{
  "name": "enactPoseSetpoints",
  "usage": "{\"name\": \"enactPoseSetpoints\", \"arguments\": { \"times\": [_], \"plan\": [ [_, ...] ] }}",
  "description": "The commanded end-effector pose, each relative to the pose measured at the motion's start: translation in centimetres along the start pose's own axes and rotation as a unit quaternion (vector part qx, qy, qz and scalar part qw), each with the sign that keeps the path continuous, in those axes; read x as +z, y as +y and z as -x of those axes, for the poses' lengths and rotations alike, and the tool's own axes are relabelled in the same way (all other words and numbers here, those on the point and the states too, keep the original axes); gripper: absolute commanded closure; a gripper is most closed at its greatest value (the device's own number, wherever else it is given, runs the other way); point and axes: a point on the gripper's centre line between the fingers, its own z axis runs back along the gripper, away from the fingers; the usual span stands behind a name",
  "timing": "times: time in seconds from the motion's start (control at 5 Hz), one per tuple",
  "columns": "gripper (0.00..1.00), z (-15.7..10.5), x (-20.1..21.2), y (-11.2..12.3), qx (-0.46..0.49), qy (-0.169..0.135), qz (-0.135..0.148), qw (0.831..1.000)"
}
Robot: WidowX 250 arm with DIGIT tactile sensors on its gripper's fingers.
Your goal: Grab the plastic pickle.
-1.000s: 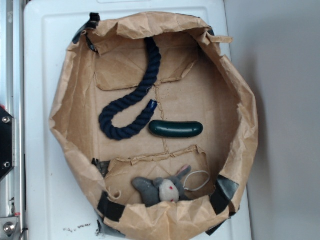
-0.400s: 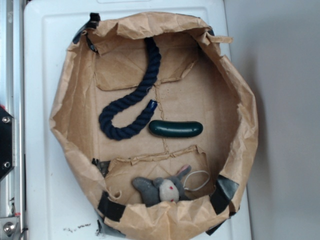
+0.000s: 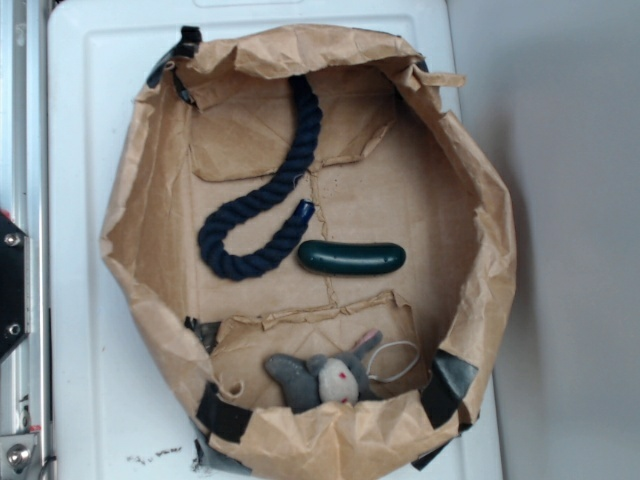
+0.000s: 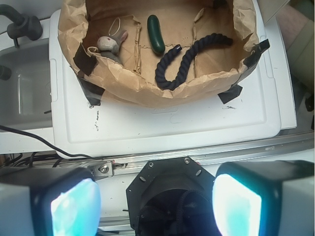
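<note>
Plastic pickle (image 3: pixel 352 258): glossy dark green, lying flat near the middle of the paper-lined tray floor, long axis running toward the tray's right rim in the exterior view; also seen in the wrist view (image 4: pixel 156 27), untouched.

Navy rope (image 3: pixel 262 200): thick, twisted, hooked into a J — its taped end just beside the pickle's left tip, apart by a thin gap; the other end climbing toward the tray's top rim.

Grey plush mouse (image 3: pixel 322 378): near the bottom rim, on a folded cardboard flap, well apart from the pickle; thin loop of a tail beside it.

Brown paper tray (image 3: pixel 495 250): crumpled walls, black tape at the corners, sitting on a white lid (image 3: pixel 90 300).

Gripper (image 4: pixel 156 201): seen only in the wrist view, spread wide, nothing between the fingers (image 4: pixel 236 201) — pads glowing pale blue at the lower edge, well short of the tray, over the metal rail (image 4: pixel 206 156) along the lid's near edge.

Black cable (image 4: pixel 44 146): trailing across the lid's corner, left in the wrist view.
</note>
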Motion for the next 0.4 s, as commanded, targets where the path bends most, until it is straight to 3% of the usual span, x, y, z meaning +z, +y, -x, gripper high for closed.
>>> {"name": "enactPoseSetpoints", "arguments": {
  "times": [0.0,0.2],
  "plan": [
    [0.00,-4.0,0.0,-1.2,0.009,-0.015,0.004,1.000],
    [0.00,-8.2,-1.6,-2.5,0.048,-0.028,-0.017,0.998]
  ]
}}
